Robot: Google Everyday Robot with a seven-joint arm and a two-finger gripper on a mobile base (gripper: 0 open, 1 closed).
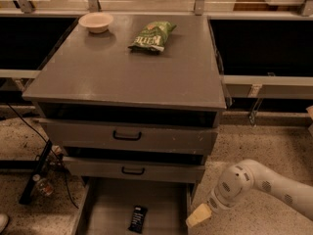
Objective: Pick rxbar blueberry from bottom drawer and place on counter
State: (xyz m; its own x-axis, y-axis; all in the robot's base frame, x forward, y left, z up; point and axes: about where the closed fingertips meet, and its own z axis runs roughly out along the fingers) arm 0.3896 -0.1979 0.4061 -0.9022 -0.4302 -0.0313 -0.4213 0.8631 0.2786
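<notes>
Rxbar blueberry [138,219] is the smallest thing here. Largest is the worktop [122,77], above the bottom drawer [105,204], which stands pulled open. The gripper [198,215] hangs low, just outside the drawer's right wall; whether it is open or closed I cannot tell. The bar lies flat on the drawer floor, about mid-width. It looks light, thin, slick-wrapped and probably a little bendy; best pinched across its narrow width.

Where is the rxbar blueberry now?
The rxbar blueberry lies in the bottom drawer, low centre of the camera view; the gripper is to its right.
</notes>
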